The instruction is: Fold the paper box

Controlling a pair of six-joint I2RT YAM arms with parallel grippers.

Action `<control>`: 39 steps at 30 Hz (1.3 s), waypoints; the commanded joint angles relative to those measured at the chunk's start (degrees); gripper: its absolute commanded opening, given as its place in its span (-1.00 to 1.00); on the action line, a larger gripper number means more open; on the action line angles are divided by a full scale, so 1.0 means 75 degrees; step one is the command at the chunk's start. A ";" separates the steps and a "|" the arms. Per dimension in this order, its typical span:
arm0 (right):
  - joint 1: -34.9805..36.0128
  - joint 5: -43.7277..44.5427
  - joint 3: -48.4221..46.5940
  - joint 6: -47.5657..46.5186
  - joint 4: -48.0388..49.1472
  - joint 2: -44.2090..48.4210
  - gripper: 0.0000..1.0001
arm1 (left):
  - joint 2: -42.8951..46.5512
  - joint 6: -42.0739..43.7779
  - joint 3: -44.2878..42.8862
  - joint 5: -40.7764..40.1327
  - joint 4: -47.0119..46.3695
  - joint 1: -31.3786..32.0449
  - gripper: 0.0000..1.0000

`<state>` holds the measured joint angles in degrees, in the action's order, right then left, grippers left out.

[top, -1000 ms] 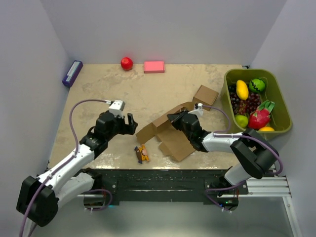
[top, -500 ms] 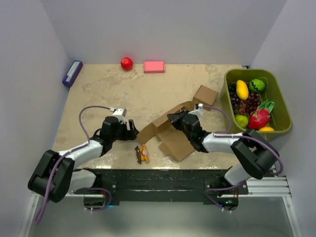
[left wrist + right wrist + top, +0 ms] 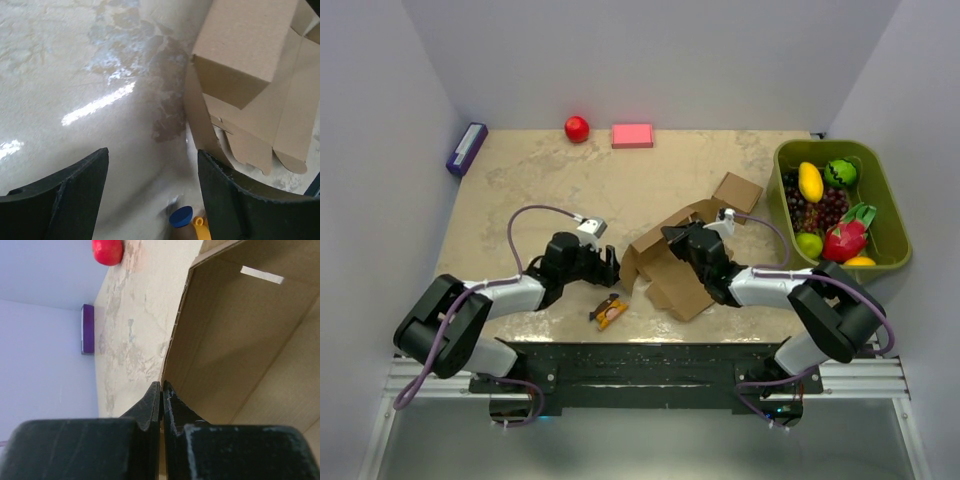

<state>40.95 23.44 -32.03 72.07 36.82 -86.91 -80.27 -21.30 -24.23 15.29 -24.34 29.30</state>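
The paper box (image 3: 665, 262) is a brown cardboard cut-out, partly raised, lying at the table's middle front. My right gripper (image 3: 672, 238) is shut on the top edge of one of its upright walls. In the right wrist view the gripper (image 3: 161, 387) pinches that edge, with the box's inner wall (image 3: 240, 340) to the right. My left gripper (image 3: 611, 268) is open just left of the box's left flap. The left wrist view shows its fingers (image 3: 75, 195) spread over bare table, holding nothing, and the box (image 3: 250, 75) up right beside the right finger.
A small orange and blue wrapped item (image 3: 610, 312) lies in front of the left gripper. A smaller cube-like cardboard box (image 3: 737, 192) sits behind the paper box. A green bin (image 3: 882, 215) of fruit stands at the right. A red ball (image 3: 577, 128), pink block (image 3: 632, 135) and purple object (image 3: 466, 148) lie at the back.
My left arm has stretched out low and moved right, up to the box's left flap. That flap now stands steeper. The wrapped item has shifted slightly. The right gripper has kept its hold.
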 commanded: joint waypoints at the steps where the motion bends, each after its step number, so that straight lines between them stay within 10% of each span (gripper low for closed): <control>1: -0.0022 0.0636 -0.0369 0.0070 -0.0151 -0.0001 -1.00 | -0.0160 0.0426 -0.0461 0.0153 -0.0587 0.0312 0.51; 39: -0.0011 0.0542 0.0684 0.0339 0.0411 0.0303 -1.00 | -0.1192 -0.0664 -0.0332 -0.2305 -0.2931 0.2093 0.45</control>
<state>40.80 24.93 -29.06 74.70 39.22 -86.61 -88.25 -26.96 -25.52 3.79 -42.50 43.27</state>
